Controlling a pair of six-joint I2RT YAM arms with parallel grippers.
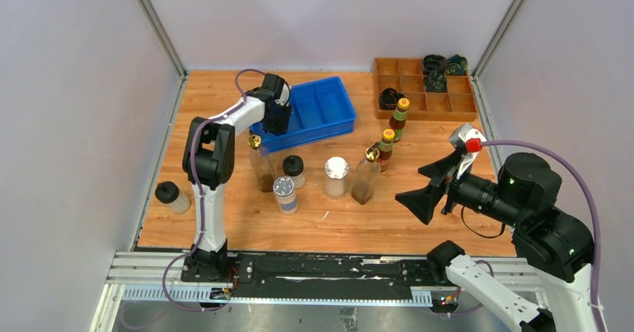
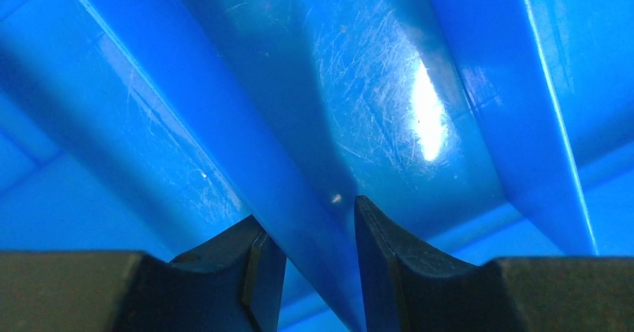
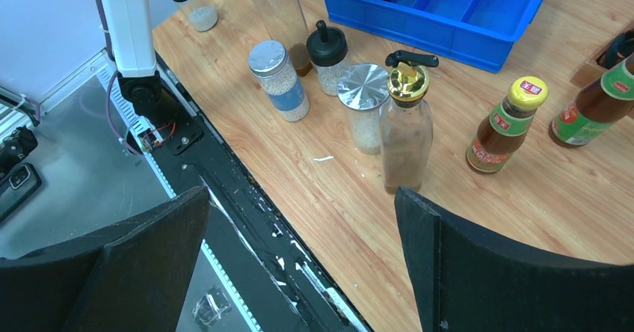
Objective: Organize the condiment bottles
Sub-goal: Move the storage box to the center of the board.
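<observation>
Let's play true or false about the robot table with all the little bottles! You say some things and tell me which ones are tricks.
1. The blue bin has bottles inside. False: no bottle is in it; they all stand on the table.
2. The right gripper is open and holds nothing. True.
3. The two yellow-capped sauce bottles are lying down. False: both stand upright.
4. One black-capped jar stands apart from the others, near the table's left edge. True.
5. The left gripper is down at the blue bin, with a bin wall between its fingers. True.
</observation>
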